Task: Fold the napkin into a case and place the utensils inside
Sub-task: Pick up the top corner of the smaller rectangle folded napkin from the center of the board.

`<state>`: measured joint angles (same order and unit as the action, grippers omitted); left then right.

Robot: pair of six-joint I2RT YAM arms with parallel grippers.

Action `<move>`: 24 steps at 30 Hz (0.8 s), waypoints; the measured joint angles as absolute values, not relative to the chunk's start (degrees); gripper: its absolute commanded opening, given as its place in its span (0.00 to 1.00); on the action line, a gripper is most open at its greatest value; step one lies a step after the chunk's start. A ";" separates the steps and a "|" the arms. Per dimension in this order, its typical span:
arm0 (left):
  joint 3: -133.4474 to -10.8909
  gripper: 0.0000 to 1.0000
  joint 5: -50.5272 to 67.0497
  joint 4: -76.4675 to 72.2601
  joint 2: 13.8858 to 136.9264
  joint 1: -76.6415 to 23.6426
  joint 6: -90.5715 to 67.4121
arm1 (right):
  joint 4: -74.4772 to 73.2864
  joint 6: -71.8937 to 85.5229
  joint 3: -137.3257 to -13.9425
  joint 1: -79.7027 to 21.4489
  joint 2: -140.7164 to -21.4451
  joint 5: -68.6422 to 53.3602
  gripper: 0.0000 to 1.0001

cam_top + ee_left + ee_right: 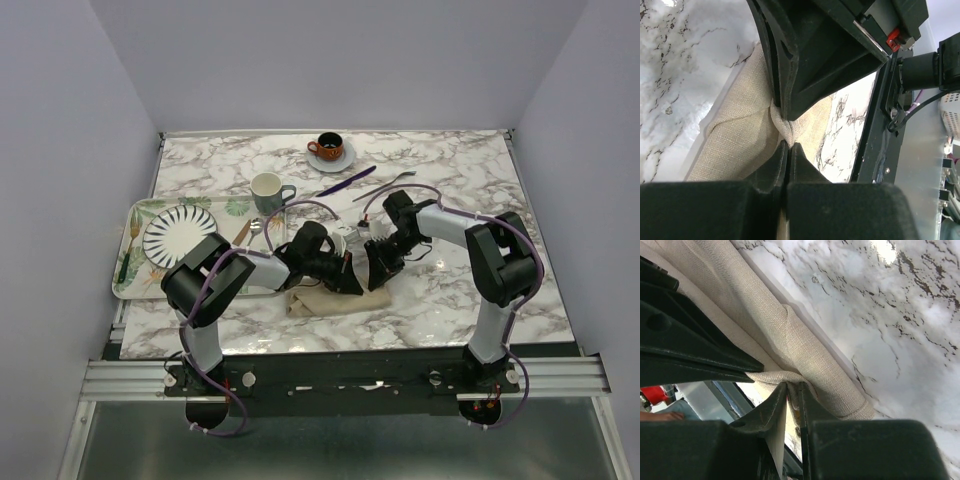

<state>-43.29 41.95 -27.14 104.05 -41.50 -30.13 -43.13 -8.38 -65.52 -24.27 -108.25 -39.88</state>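
Note:
The beige napkin [312,302] lies folded and bunched near the table's front edge, between both arms. My left gripper [352,285] is shut on a raised pinch of the cloth; in the left wrist view the napkin [740,145] gathers into the closed left gripper [788,145]. My right gripper [376,280] meets it tip to tip. In the right wrist view a fold of the napkin [805,345] is caught between the nearly closed fingers of the right gripper [794,386]. The purple knife [345,181] and silver fork [386,184] lie on the marble further back.
A leaf-printed tray [130,255] at the left holds a striped plate [178,233]. A pale mug [267,190] stands behind the left arm. An orange cup on a saucer [328,148] sits at the back. The table's metal front rail [880,150] runs close to the napkin.

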 measured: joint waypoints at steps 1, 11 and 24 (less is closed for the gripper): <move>-43.29 0.25 41.95 -27.11 104.05 -41.50 -30.24 | -43.11 -8.36 -65.52 -24.27 -108.25 -39.88 0.18; -45.45 0.43 41.95 -26.33 104.31 -41.76 -30.85 | -43.11 -8.38 -65.54 -24.27 -108.22 -39.53 0.15; -50.22 0.10 40.21 -19.75 107.18 -43.97 -28.56 | -43.18 -7.55 -65.54 -23.59 -107.68 -40.40 0.14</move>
